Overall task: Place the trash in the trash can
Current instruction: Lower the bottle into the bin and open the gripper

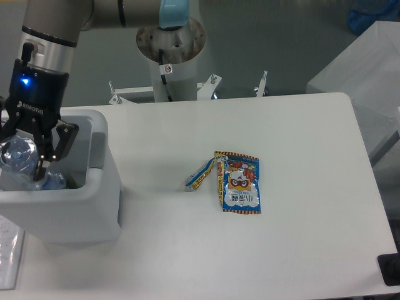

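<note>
The black two-finger gripper (24, 159) is positioned over the large white boxy plastic trash can (69, 209) at the table's left edge, its fingers letting go of the crushed clear plastic bottle (19, 156), which is just inside the opening. Flat blue snack wrappers (236, 182) are left lying mid-table, well apart from the can.

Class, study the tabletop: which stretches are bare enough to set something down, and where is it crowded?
Bare: the strip between the trash can and the wrappers; the whole right side of the table; the front edge. Crowded: the left end, where the gripper hangs over the can with the bottle.
</note>
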`<state>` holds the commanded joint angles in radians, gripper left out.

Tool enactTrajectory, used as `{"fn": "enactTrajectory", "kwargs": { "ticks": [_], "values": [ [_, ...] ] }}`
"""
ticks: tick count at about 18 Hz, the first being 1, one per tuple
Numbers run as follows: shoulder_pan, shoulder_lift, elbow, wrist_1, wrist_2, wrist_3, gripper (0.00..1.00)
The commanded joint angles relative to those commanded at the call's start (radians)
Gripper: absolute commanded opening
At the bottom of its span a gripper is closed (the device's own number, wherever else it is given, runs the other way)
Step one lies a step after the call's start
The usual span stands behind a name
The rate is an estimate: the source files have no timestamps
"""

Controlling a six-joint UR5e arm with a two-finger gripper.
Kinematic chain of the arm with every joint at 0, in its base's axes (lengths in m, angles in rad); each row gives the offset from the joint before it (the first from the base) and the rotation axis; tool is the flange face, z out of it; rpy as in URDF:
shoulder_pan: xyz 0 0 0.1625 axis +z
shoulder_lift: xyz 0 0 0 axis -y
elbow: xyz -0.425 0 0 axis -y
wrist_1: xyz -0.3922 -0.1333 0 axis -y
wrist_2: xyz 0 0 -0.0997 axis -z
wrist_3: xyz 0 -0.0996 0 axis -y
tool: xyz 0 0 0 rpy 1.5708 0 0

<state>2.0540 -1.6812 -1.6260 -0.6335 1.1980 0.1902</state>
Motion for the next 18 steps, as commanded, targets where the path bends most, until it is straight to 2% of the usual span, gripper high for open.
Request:
{"fn": "enactTrajectory", "kwargs": {
  "ticks": [11, 12, 13, 14, 15, 18],
  "values": [
    [-0.002, 0.069, -0.126, -0.002, 0.000, 0.009, 0.70],
    [-0.003, 0.066, -0.126, -0.002, 0.000, 0.009, 0.76],
    [-0.003, 0.061, -0.126, -0.002, 0.000, 0.014, 0.89],
    [-0.003, 0.060, -0.126, -0.002, 0.002, 0.020, 0.96],
    [-0.003, 0.058, -0.124, -0.002, 0.002, 0.018, 0.99],
    [0.003, 0.067, -0.109, -0.003, 0.002, 0.008, 1.00]
  ]
}}
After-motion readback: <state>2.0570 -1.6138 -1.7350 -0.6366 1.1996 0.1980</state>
